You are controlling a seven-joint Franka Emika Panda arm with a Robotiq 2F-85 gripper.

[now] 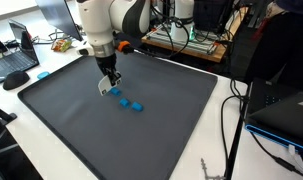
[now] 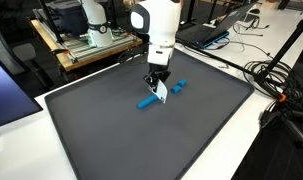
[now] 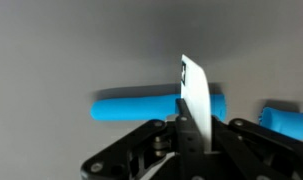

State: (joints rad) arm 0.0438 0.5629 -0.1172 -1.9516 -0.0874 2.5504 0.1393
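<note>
My gripper (image 3: 187, 128) is shut on a thin white card (image 3: 194, 92) that stands up between the fingers. Just beyond the card a blue bar (image 3: 136, 107) lies flat on the dark grey mat (image 3: 71, 50), and a second blue piece (image 3: 287, 120) shows at the right edge. In both exterior views the gripper (image 1: 109, 80) (image 2: 157, 84) hangs low over the mat, with the white card (image 1: 102, 88) (image 2: 162, 93) at its tip. The blue bar (image 2: 148, 101) lies right beside the card, and the shorter blue piece (image 2: 178, 86) lies a little apart. Blue pieces (image 1: 125, 100) lie in a short row.
The dark mat (image 1: 161, 130) covers most of the white table. A laptop (image 1: 16, 60) and cables sit beyond one edge; another laptop (image 1: 286, 112) and black cables (image 2: 281, 80) lie off the opposite side. A rack with electronics (image 2: 86, 45) stands behind the arm.
</note>
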